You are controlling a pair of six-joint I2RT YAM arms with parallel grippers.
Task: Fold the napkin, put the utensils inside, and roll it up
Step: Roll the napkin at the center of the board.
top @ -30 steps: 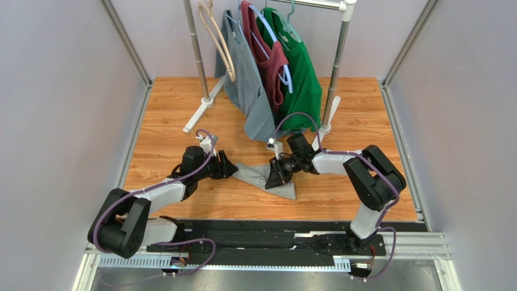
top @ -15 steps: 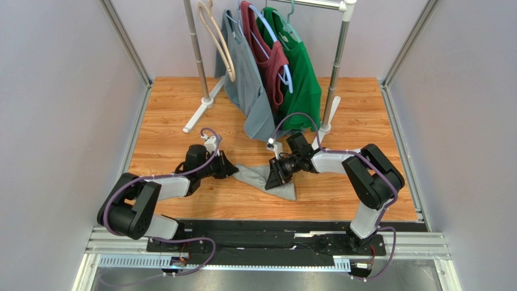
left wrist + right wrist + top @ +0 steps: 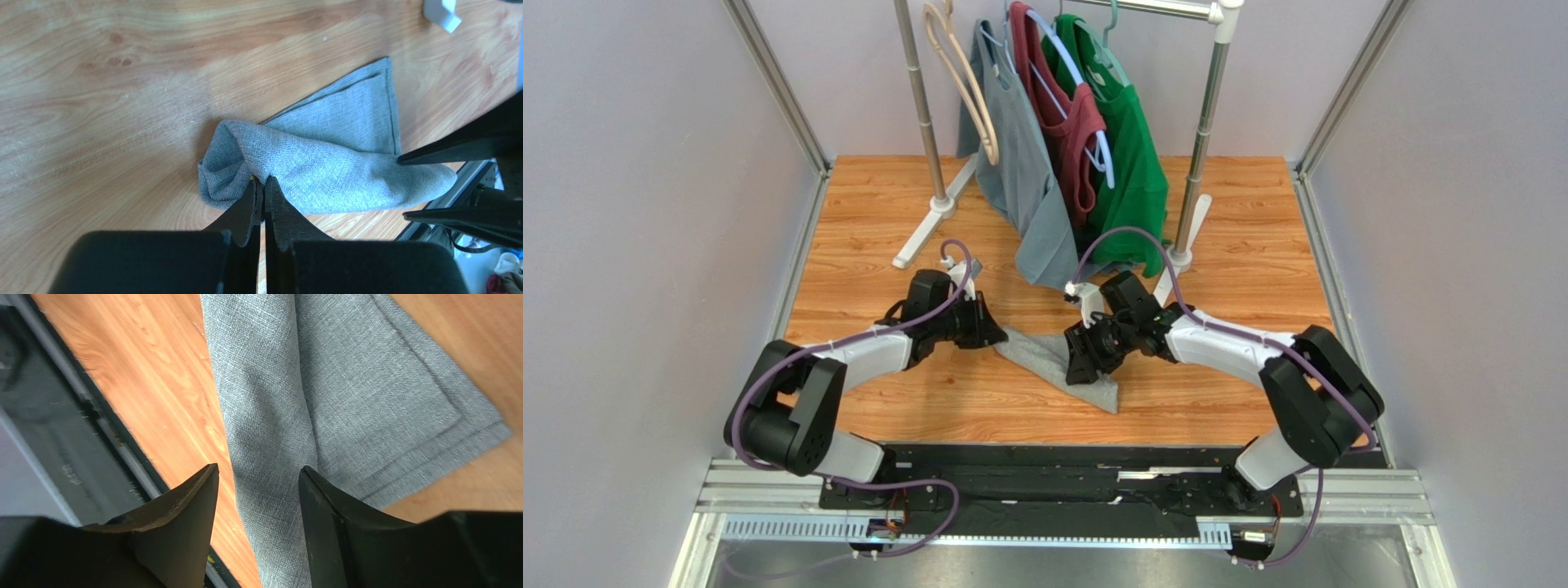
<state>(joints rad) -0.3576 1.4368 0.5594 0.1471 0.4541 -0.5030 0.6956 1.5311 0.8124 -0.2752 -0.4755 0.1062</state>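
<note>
Napkin [image 3: 1036,353] first: it lies bunched into a long, loosely folded wedge on the tabletop [image 3: 891,233], toward the middle of the near edge, stretched between your two arms. Your left gripper [image 3: 263,184] has its jaws pressed nearly together on a puckered fold at the cloth's left end, and that end bulges into a hollow loop. I judge it is pinched there as an anchor, so the fabric can be drawn out or laid over. Your right gripper [image 3: 258,478] sits at the opposite end with its jaws parted to a moderate gap, the grey weave showing through it. From its wrist view you cannot tell whether the tips touch the cloth or hover just above it. The left wrist view adds only its two dark fingers [image 3: 466,138] straddling the rounded end. A hemmed corner lies flat on the wood beneath the upper layer, which suggests the fold is partly made but untidy. No fork shows in any view; it may be under the layers, behind an arm, or somewhere else, and you should not assume any of these. From above, both grippers cover the napkin's ends, so its true outline is hidden. The clothes rack [image 3: 1192,184] stands by the far edge, well apart.
</note>
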